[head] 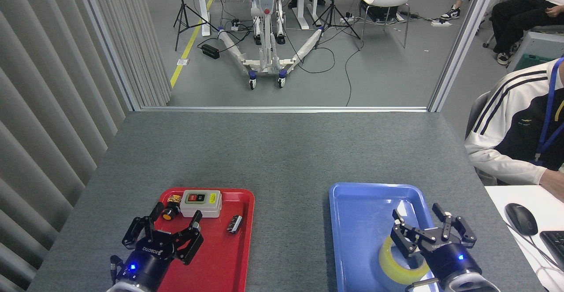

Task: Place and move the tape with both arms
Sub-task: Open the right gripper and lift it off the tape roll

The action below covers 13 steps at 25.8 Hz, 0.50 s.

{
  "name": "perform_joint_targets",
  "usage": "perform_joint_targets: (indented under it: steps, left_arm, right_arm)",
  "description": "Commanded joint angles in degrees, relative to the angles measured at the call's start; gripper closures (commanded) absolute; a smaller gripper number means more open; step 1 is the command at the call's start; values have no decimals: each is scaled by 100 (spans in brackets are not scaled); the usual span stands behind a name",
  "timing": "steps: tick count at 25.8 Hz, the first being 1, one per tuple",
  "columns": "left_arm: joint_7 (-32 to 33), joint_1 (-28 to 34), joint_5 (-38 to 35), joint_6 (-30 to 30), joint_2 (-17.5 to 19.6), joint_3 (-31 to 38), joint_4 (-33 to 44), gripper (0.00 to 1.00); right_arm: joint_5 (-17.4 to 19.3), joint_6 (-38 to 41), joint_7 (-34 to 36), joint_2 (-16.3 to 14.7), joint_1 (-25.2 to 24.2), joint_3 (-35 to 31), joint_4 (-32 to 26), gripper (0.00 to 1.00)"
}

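Grey table [282, 160], tape [398, 265] in blue tray [357, 204]

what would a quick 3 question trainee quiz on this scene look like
1. True or false: the wide roll of translucent yellow packing tape lies in the shallow blue plastic tray.
2. Which tool is nearest the tape: A) the left tool or B) the right tool?
3. Fill in: the grey switch box with red and black buttons sits at the far end of the ___ tray.

Key
1. True; the roll lies flat near the tray's near end.
2. B; its fingers are spread open just above the roll, not closed on it.
3. Red; a small black clip-like part lies beside the box.
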State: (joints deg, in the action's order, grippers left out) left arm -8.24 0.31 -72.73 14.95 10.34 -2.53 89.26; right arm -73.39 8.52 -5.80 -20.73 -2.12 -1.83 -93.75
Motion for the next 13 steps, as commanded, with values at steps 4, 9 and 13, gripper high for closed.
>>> perform_joint_targets:
  steps: [4, 9, 13]
  left_arm:
    - [-424, 119, -13, 184, -155, 323, 171, 1]
    - [-310, 119, -22, 280, -462, 420, -110, 1]
    - [-266, 128, -31, 263, -594, 596, -190, 1]
  right_arm:
    - [-149, -254, 1776, 227, -245, -107, 68, 0]
    - [-325, -641, 703, 359, -368, -37, 50, 4]
    - [-334, -641, 484, 395, -438, 7, 6, 4]
